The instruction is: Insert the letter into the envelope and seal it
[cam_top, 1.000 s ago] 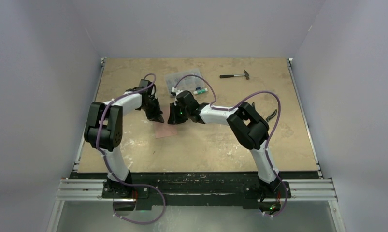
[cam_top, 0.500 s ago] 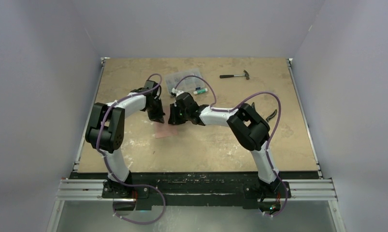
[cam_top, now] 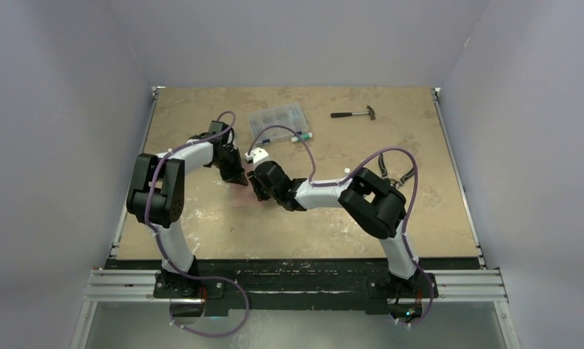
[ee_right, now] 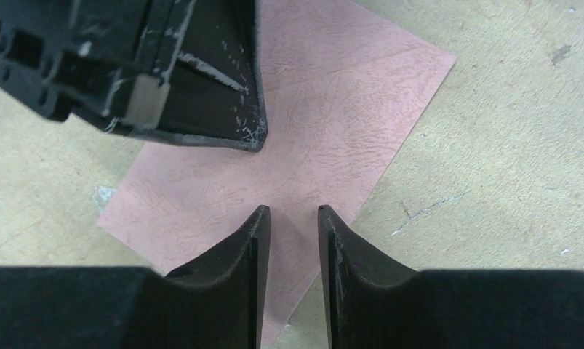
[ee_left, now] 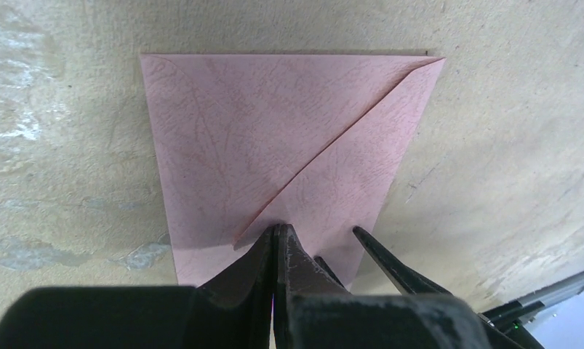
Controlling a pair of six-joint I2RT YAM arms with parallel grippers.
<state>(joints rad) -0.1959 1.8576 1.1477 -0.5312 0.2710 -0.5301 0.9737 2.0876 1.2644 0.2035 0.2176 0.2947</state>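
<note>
The envelope [ee_left: 274,138] beneath the left claw [ee_left: 278,231] is matt pink paper with a fine, leathery grain. The desk [ee_left: 492,145] around it is rough, scuffed, pale board. The right claw [ee_right: 294,212] is matt black plastic with faint whitish scratches.

The envelope [ee_left: 274,138] loses its near edge behind the left gripper [ee_left: 277,231] in that wrist's view — in the right wrist's, the same gripper covers one corner. From above, the clear compartment box [cam_top: 278,118] holds contents too small to tell.
</note>
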